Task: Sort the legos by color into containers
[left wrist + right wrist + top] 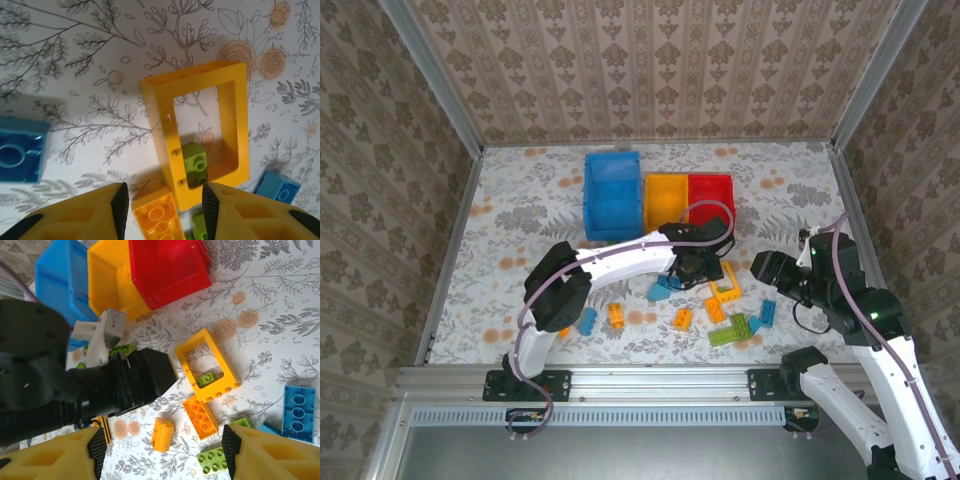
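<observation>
The legos lie scattered on the flowered table in front of the containers: a blue bin (612,195), a yellow-orange bin (666,200) and a red bin (711,196). My left gripper (162,210) is open above an orange brick (157,215), which shows between its fingers with gaps on both sides. Just ahead lies the yellow rectangular frame (200,125) with a small green brick (196,165) inside it. My right gripper (162,450) is open and holds nothing, hovering to the right of the frame.
The left arm's black wrist (100,385) stretches across between the right gripper and the bins. Blue bricks (20,150) (299,407) and a green brick (215,460) lie around the frame. More bricks (588,320) sit near the front edge. Metal rails border the table.
</observation>
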